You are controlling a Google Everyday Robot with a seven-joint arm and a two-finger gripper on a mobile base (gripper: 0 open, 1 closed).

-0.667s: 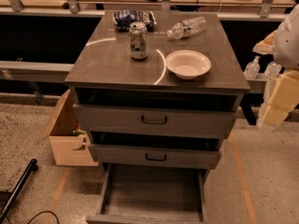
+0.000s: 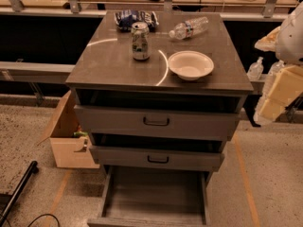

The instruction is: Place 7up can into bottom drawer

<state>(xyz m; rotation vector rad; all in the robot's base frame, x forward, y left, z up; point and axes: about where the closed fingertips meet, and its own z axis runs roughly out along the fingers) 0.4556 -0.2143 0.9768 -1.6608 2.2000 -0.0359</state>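
Observation:
The 7up can (image 2: 140, 41) stands upright on the grey cabinet top (image 2: 109, 65), left of centre, green and white with a silver top. The bottom drawer (image 2: 154, 200) is pulled out at the foot of the cabinet, with nothing on its plain grey floor. My gripper (image 2: 278, 94) shows as pale yellowish parts at the right edge, beside the cabinet's right side at top-drawer height. It is well apart from the can and holds nothing that I can see.
A white bowl (image 2: 191, 65), a clear water bottle (image 2: 189, 28) lying on its side and a blue snack bag (image 2: 136, 17) share the cabinet top. The two upper drawers (image 2: 156, 122) stand slightly out. A cardboard box (image 2: 68, 136) sits on the floor to the left.
The arm at the right edge has shifted slightly. The can, the bowl, the bottle and the drawers have not moved.

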